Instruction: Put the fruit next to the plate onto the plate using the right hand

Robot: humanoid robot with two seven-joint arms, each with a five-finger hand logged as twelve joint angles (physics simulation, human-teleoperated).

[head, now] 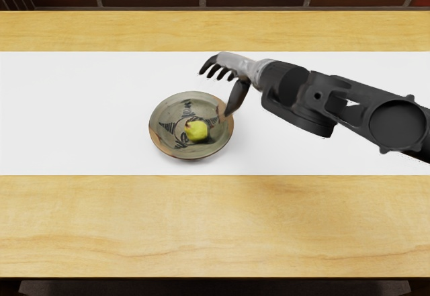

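The small round yellow fruit (196,131) lay inside the round brown plate with dark stripes (163,113), very near its middle. It touched the bottom of the plate and nothing else was in there with it. So, judging from how things lay, the main job looked done: the fruit was on the plate, not beside it.

The robot's grey and black right hand (228,74) hung just past the plate's rim, at about two o'clock from the plate. Its fingers (209,64) were spread out and curled down toward eight o'clock. One long dark finger (235,98) pointed down toward the rim at about three o'clock. It was hard to tell if that tip touched the rim or only hung over it. The hand held nothing. It was near the fruit but apart from it.

The plate sat on a long white strip (80,108) that ran across the light wooden counter (215,222). No other fruit showed on the strip or the counter.

The step in hand looked like the last one, taking the hand away. The next move would call for lifting the hand up and back toward three o'clock. It would need care, because the low finger was so close to the rim. A bump there could tip the plate or make the fruit roll.

The left arm could not be seen.
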